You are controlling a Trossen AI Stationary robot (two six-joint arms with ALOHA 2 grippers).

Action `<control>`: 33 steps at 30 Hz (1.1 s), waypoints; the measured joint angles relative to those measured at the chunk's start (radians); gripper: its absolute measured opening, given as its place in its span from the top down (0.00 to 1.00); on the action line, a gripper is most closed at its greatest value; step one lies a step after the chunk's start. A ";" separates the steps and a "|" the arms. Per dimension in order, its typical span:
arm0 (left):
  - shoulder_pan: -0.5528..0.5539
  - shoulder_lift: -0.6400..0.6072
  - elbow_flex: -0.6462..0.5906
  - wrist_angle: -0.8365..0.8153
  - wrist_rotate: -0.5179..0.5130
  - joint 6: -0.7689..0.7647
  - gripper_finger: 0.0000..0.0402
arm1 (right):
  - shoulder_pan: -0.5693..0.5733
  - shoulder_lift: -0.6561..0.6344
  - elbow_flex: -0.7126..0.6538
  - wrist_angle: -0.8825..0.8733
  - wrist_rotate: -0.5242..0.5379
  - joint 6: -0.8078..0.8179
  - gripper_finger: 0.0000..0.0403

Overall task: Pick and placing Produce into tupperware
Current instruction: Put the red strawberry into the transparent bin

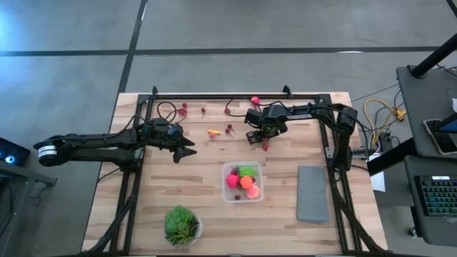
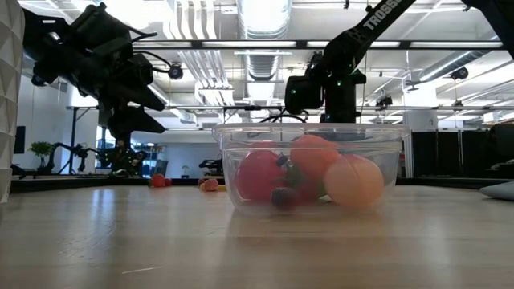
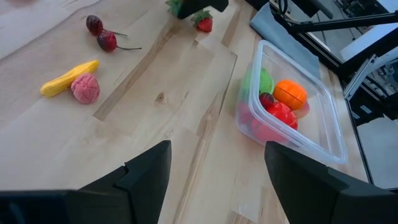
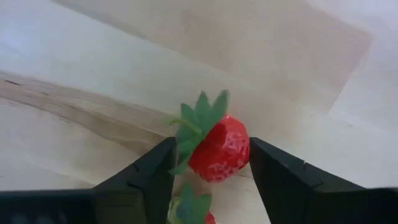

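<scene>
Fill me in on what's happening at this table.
A two-armed robot is sorting toy produce into a clear tupperware, which already holds several pieces. The right hand is down on the table beyond the container, its fingers on either side of a red strawberry, touching or nearly touching it, so this looks like a pick in progress. The left hand is open and empty above the table to the left. A yellow piece, a pink one and some cherries are still loose on the wood.
</scene>
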 joint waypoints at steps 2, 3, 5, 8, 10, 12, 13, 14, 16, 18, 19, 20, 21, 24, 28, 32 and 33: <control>0.000 0.000 0.000 0.000 0.000 0.000 0.39 | 0.000 -0.013 0.000 0.002 0.005 0.000 0.56; 0.000 0.000 0.000 0.000 0.000 0.000 0.39 | 0.000 -0.017 0.000 0.003 0.008 0.000 0.57; 0.000 0.000 0.000 0.000 0.000 0.001 0.39 | 0.000 -0.023 0.001 0.002 0.017 0.000 0.59; 0.000 0.000 0.000 0.000 0.000 0.001 0.39 | 0.000 -0.027 0.002 0.000 0.022 0.000 0.62; 0.000 0.000 0.000 0.000 0.000 0.001 0.39 | 0.000 -0.027 0.004 0.001 0.022 0.000 0.64; 0.000 0.000 0.000 0.000 0.000 0.001 0.39 | 0.000 -0.027 0.004 0.000 0.014 0.000 0.65; 0.000 0.000 0.000 0.000 0.000 0.001 0.39 | 0.000 -0.027 0.004 0.000 0.005 0.000 0.65; 0.000 0.000 0.000 0.000 0.000 0.001 0.39 | 0.000 -0.027 0.004 -0.001 0.003 0.000 0.66; 0.000 0.000 0.000 0.000 0.000 0.001 0.39 | 0.000 -0.026 0.004 -0.001 0.003 0.000 0.65; 0.000 0.000 0.000 0.000 0.000 0.001 0.39 | 0.000 -0.024 0.004 0.000 0.004 0.000 0.64; 0.000 0.000 0.000 0.000 0.000 0.001 0.39 | 0.000 -0.023 0.004 0.000 0.004 -0.001 0.63; 0.000 0.000 0.000 0.000 0.000 0.001 0.39 | 0.000 -0.022 0.004 0.001 0.003 -0.003 0.63; 0.000 0.000 0.000 0.000 0.000 0.001 0.39 | 0.000 -0.021 0.004 0.001 0.004 -0.005 0.62; 0.000 0.000 0.000 0.000 0.000 0.002 0.39 | 0.000 -0.019 0.004 0.000 0.004 -0.006 0.63; 0.000 0.000 0.000 0.000 0.000 0.007 0.39 | 0.002 -0.019 0.013 -0.002 0.005 -0.004 0.68; 0.000 0.000 0.000 0.000 0.000 0.010 0.39 | 0.005 -0.019 0.036 -0.001 0.013 -0.004 0.72; 0.000 0.000 0.000 0.000 0.000 0.010 0.39 | 0.005 -0.019 0.041 -0.002 0.014 -0.004 0.72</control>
